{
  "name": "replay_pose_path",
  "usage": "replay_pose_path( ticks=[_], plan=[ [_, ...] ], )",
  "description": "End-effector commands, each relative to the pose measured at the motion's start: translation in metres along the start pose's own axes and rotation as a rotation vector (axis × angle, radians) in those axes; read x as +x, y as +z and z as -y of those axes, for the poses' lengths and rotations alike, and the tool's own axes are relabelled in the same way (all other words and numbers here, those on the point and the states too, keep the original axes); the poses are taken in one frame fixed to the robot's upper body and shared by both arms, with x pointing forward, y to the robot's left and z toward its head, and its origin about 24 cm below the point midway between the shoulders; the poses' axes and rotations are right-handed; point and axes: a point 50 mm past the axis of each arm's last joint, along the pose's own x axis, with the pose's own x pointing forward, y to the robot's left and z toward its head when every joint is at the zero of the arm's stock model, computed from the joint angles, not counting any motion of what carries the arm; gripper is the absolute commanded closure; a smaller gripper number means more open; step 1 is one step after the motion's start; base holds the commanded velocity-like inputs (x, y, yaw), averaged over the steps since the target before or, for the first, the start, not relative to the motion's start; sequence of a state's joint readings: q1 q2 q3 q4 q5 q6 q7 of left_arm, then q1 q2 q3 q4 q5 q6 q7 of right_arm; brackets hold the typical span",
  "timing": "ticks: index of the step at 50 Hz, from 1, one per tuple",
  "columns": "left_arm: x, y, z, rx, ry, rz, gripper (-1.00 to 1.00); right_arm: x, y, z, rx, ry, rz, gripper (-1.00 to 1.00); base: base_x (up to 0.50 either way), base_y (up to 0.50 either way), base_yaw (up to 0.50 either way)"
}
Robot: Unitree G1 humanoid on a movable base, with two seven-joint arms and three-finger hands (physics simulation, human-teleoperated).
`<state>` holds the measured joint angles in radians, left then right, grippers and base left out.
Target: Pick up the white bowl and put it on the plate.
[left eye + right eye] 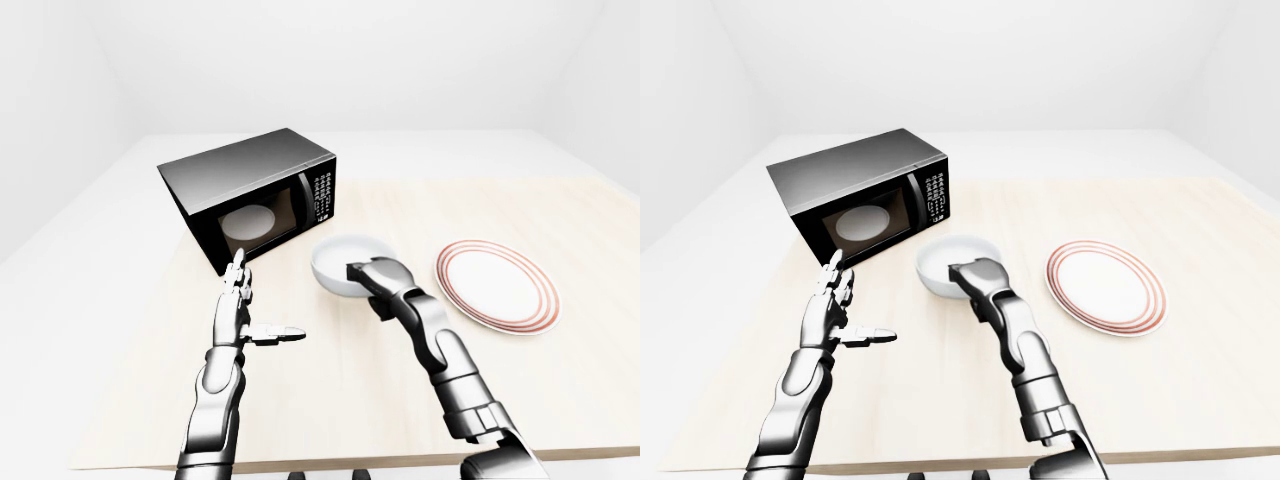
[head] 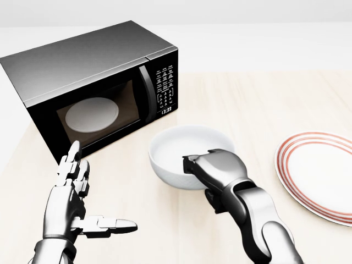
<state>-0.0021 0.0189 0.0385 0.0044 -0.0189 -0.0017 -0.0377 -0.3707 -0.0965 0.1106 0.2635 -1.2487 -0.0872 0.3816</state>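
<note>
The white bowl [image 2: 179, 147] is held tilted above the wooden table [image 2: 247, 99] in the middle of the head view, just right of the microwave. My right hand [image 2: 204, 179] grips the bowl's near rim: the fingers [image 2: 201, 164] lie over the rim into the bowl and the thumb is under its wall. The white plate with red rings [image 2: 322, 176] lies flat on the table to the right of the bowl, apart from it. My left hand [image 2: 82, 206] is open and empty, fingers straight up and thumb pointing right, at the lower left.
A black microwave [image 2: 82, 66] with its door shut stands at the upper left, close to the bowl; a white turntable shows through its window. The table's near edge [image 1: 350, 462] runs along the bottom of the left-eye view.
</note>
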Motion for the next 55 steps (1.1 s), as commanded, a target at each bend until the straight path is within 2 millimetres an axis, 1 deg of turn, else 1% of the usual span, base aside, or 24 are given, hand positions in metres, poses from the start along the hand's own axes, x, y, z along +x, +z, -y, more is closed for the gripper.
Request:
replay_pose_path(
  ticks=[1,2,13,20,25,28,30,35,45,55],
  plan=[
    [0.000,0.000,0.000,0.000,0.000,0.000,-1.00,-0.003,0.004,0.046,-0.012,-0.203,0.024,1.00,0.00,0.00,0.00],
    [0.000,0.000,0.000,0.000,0.000,0.000,-1.00,-0.003,0.004,0.050,-0.007,-0.220,0.027,1.00,0.00,0.00,0.00],
    [0.000,0.000,0.000,0.000,0.000,0.000,-1.00,-0.003,0.000,0.060,-0.038,-0.297,0.012,1.00,0.00,0.00,0.00],
    [0.000,0.000,0.000,0.000,0.000,0.000,-1.00,0.000,-0.008,0.064,-0.047,-0.325,-0.013,1.00,0.00,0.00,0.00],
    [0.000,0.000,0.000,0.000,0.000,0.000,-1.00,-0.002,-0.015,0.069,-0.035,-0.335,-0.023,1.00,0.00,0.00,0.00],
    [0.000,0.000,0.000,0.000,0.000,0.000,-1.00,-0.003,-0.019,0.071,-0.031,-0.338,-0.031,1.00,0.00,0.00,0.00],
    [0.000,0.000,0.000,0.000,0.000,0.000,-1.00,-0.003,-0.025,0.070,-0.029,-0.338,-0.048,1.00,0.00,0.00,0.00],
    [0.000,0.000,0.000,0.000,0.000,0.000,-1.00,-0.005,-0.039,0.074,-0.021,-0.342,-0.081,1.00,0.00,0.00,0.00],
    [0.000,0.000,0.000,0.000,0.000,0.000,-1.00,-0.009,-0.056,0.081,-0.008,-0.358,-0.117,1.00,0.00,0.00,0.00],
    [0.000,0.000,0.000,0.000,0.000,0.000,-1.00,-0.015,-0.075,0.083,0.002,-0.367,-0.166,1.00,0.00,0.00,0.00]
  ],
)
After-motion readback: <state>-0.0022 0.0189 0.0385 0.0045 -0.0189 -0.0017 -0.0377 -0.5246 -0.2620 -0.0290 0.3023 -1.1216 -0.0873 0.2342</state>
